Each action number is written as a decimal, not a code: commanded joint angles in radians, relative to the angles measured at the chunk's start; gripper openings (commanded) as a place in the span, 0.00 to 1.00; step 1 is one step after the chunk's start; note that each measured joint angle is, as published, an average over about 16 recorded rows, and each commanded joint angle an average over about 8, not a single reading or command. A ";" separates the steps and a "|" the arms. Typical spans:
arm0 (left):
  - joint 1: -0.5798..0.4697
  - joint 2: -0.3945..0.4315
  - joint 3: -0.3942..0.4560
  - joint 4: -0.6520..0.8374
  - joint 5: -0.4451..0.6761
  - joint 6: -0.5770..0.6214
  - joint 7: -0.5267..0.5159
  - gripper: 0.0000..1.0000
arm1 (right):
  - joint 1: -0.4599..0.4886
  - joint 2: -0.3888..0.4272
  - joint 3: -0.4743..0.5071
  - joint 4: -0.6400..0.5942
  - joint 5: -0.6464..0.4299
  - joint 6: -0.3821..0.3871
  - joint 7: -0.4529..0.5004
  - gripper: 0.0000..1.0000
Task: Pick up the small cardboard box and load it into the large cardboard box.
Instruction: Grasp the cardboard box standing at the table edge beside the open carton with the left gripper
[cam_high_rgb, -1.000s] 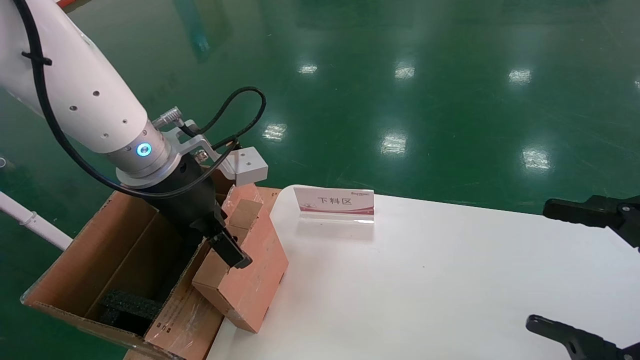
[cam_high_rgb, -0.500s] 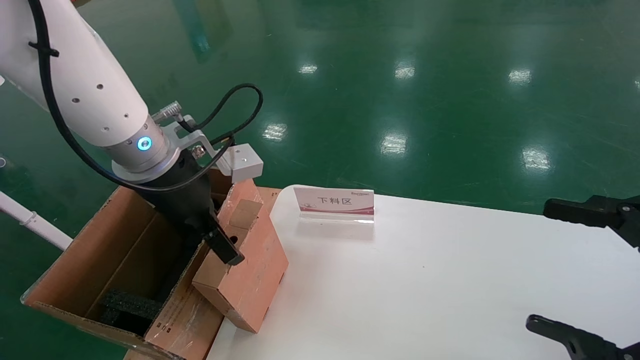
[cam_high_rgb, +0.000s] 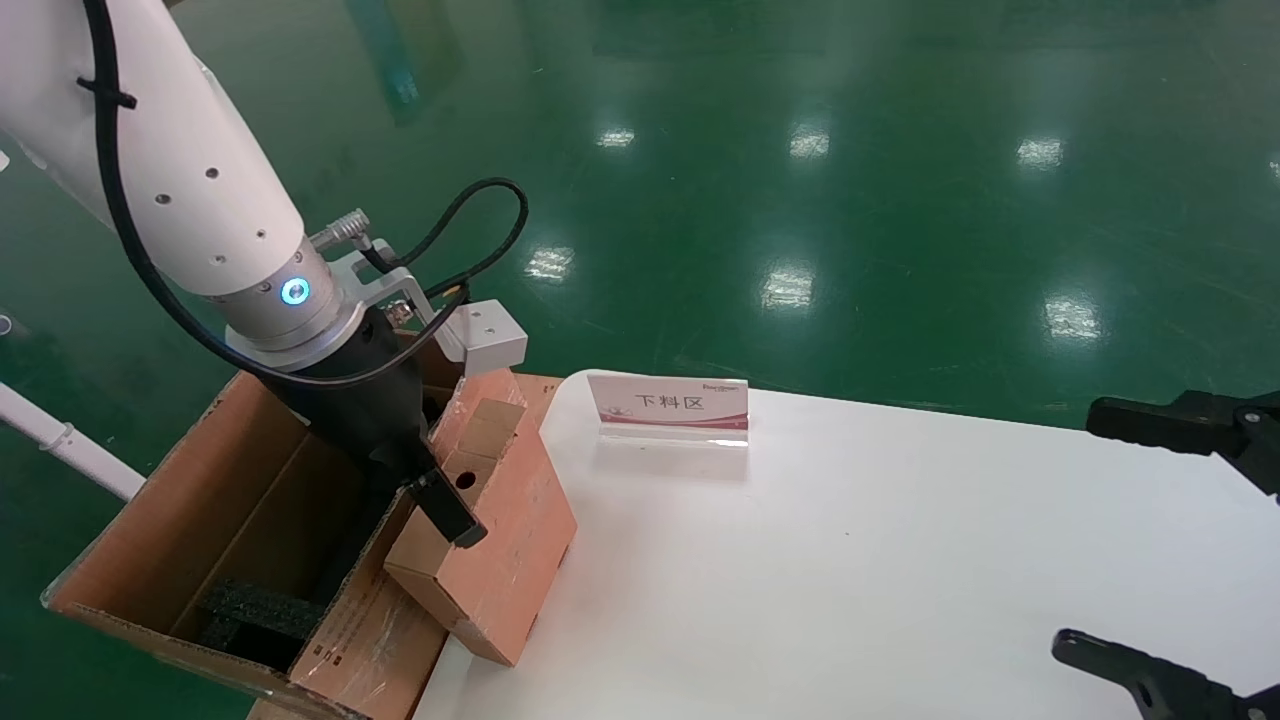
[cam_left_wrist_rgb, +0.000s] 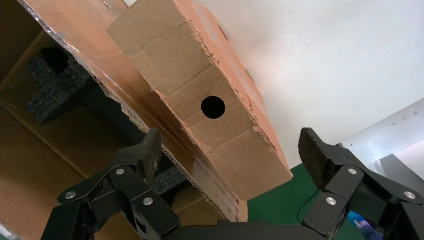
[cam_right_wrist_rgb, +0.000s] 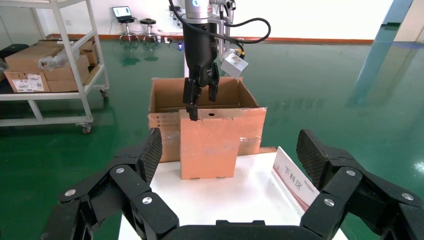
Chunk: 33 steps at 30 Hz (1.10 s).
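Observation:
The small cardboard box (cam_high_rgb: 505, 545) is reddish-brown with a tan top and a round hole (cam_left_wrist_rgb: 212, 106). It stands tilted at the table's left edge, leaning on the large cardboard box (cam_high_rgb: 150, 530), whose taped wall (cam_left_wrist_rgb: 105, 82) runs beside it. My left gripper (cam_high_rgb: 435, 490) hovers over the small box's top, open, with its fingers (cam_left_wrist_rgb: 148, 153) spread wider than the box and not touching it. From the right wrist view the small box (cam_right_wrist_rgb: 207, 145) shows with the left gripper (cam_right_wrist_rgb: 200, 97) above it. My right gripper (cam_right_wrist_rgb: 230, 155) is open and parked at the table's right.
Black foam (cam_high_rgb: 255, 610) lies at the bottom of the large carton. A small red-and-white sign (cam_high_rgb: 668, 405) stands on the white table (cam_high_rgb: 850, 580) near its far edge. Green floor surrounds the table. A shelf cart with cartons (cam_right_wrist_rgb: 45, 65) stands beyond, seen from the right wrist.
My left gripper has barely moved. The small box and the right arm have not moved.

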 joint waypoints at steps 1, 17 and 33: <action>-0.004 0.002 0.007 0.004 -0.008 -0.001 -0.001 1.00 | 0.000 0.000 0.000 0.000 0.000 0.000 0.000 1.00; -0.005 -0.015 0.003 0.004 -0.021 -0.033 -0.011 1.00 | 0.000 0.000 -0.001 -0.001 0.001 0.000 0.000 1.00; -0.013 -0.003 0.021 -0.012 -0.007 -0.028 -0.057 1.00 | 0.001 0.000 -0.002 -0.001 0.001 0.000 -0.001 1.00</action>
